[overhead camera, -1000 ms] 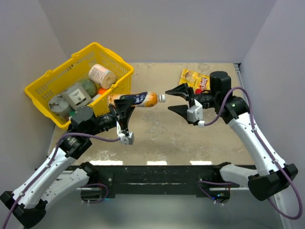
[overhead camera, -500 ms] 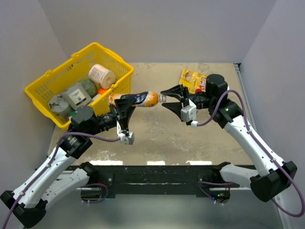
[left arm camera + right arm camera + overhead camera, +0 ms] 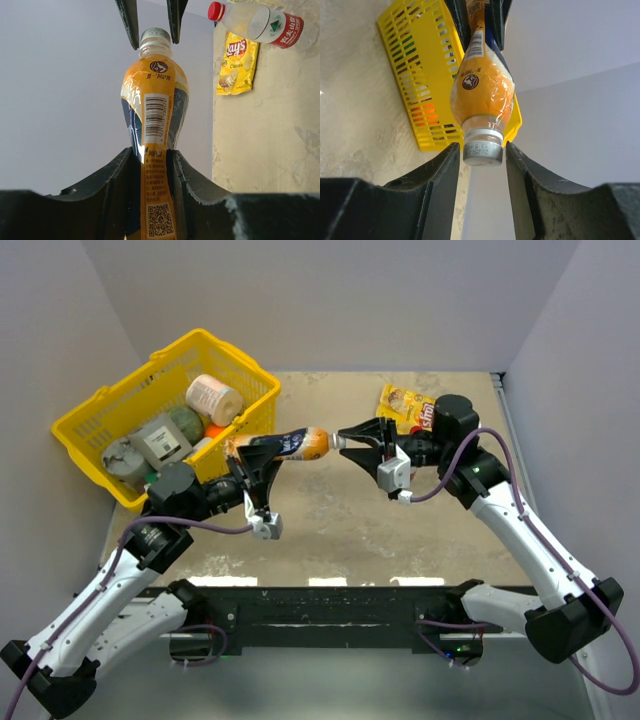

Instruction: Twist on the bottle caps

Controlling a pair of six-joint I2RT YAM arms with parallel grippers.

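Two grippers meet above the table [image 3: 340,530], w/ an orange bottle [image 3: 295,445] held roughly level between them. Left of and behind the L gripper [image 3: 258,453] sits a yellow basket [image 3: 90,410] (a few containers inside). The L gripper is clamped on the bottle's lower body, the neck pointing out past its fingertips. On that neck sits a pale cap [image 3: 483,152]. The R gripper [image 3: 346,443] straddles this cap w/ its fingers spread either side. Thin gaps show in the R wrist view, so it isn't pinching. Back by the R gripper's wrist lies a yellow snack bag [image 3: 403,408]. In the L wrist view, beyond the R fingers, a clear bottle [image 3: 265,22] lies on the table w/ a red cap [image 3: 215,10] on, near the bag.
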